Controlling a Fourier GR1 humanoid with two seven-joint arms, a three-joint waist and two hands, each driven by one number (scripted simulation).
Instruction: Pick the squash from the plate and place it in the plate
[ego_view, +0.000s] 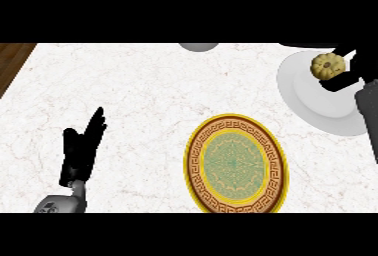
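1. Fingers of the left hand are standing straight and open, holding nothing. This hand is resting at the lower left of the surface, probably keeping clear of the work.
2. Mid-surface, the patterned plate is lying bare, likely waiting as the drop spot, well apart from the squash.
3. Far right, the squash is sitting on the white plate. The right hand is curling round it from the right, with fingers touching above and below, seemingly gripping it for the lift.
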